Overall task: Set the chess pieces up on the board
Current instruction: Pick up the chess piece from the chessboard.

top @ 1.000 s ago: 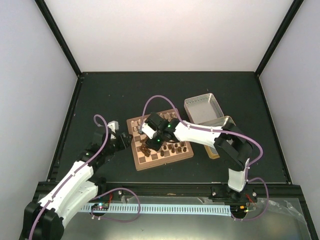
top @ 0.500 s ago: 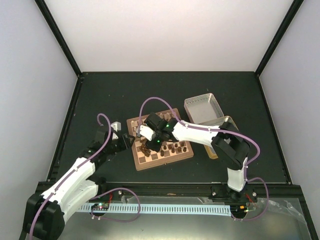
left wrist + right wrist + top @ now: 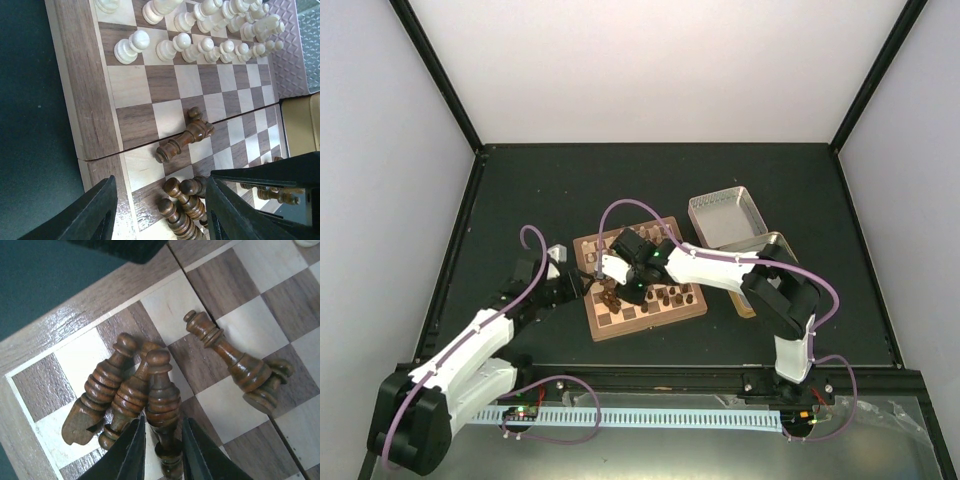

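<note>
**Right pincer set around a fallen dark piece at the board's near-left corner**

My right pincer (image 3: 161,452) is low over the board (image 3: 35,345), at its near-left corner. Its jaws stand narrowly on either side of a dark piece (image 3: 161,390) that lies flat there. I cannot tell whether they are pinching it yet. Two more fallen dark pieces (image 3: 107,392) lie pressed against it on one side and crowd that jaw. Toward the board's middle, a taller crowned piece (image 3: 227,355) lies on its side with a pawn (image 3: 275,372) touching its base.

My left pincer (image 3: 159,197) hangs spread and holds nothing, at the board's left rim. My right arm's black housing (image 3: 280,175) hides the squares behind the pile from the left wrist camera. The cream pieces (image 3: 200,47) stand upright in two rows along the board's far edge. Other dark chessmen (image 3: 668,295) stand on its near-right squares. On the table (image 3: 520,190), a metal tin half (image 3: 725,215) sits off the board's far-right corner. A yellowish second tin (image 3: 749,302) lies beside the board's right rim, under my right arm.

Compared with a second ago, my left pincer has edged closer to the board's left rim
</note>
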Controlling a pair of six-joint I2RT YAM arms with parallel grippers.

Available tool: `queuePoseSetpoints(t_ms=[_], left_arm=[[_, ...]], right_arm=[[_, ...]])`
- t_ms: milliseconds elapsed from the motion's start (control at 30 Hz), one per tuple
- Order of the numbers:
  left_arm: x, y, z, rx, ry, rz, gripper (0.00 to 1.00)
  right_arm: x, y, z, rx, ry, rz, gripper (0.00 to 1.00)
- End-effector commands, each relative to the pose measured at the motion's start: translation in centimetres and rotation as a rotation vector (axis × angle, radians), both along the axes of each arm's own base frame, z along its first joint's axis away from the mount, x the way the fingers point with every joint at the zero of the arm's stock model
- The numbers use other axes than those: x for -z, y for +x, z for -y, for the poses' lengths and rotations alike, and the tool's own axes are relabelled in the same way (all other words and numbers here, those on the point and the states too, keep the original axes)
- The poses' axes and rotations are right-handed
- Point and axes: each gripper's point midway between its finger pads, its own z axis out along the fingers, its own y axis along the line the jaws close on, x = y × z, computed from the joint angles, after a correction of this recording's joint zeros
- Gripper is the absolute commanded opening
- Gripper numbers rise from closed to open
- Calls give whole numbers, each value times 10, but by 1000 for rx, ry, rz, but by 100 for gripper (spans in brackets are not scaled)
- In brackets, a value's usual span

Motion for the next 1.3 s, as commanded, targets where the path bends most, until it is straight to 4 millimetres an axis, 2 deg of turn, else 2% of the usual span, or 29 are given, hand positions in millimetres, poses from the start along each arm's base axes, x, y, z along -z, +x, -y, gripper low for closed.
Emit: queuePoseSetpoints(t_ms=[0, 400, 800, 1000, 1267], left_arm=[[-8, 5, 6, 15, -42, 23, 50], [-7, 6, 10, 27, -54, 14, 50], [-9, 7, 11, 31, -60, 18, 50], [-10, 8, 11, 29, -61, 18, 50], [-10, 8, 12, 35, -64, 17, 50]], right_arm=[[-2, 1, 1, -32, 2, 38, 22], [9, 9, 4, -31, -35, 77, 24], [4, 9, 1, -46, -7, 102, 15], [10, 10, 5, -42, -32, 105, 22], [18, 14, 10, -28, -72, 113, 22]])
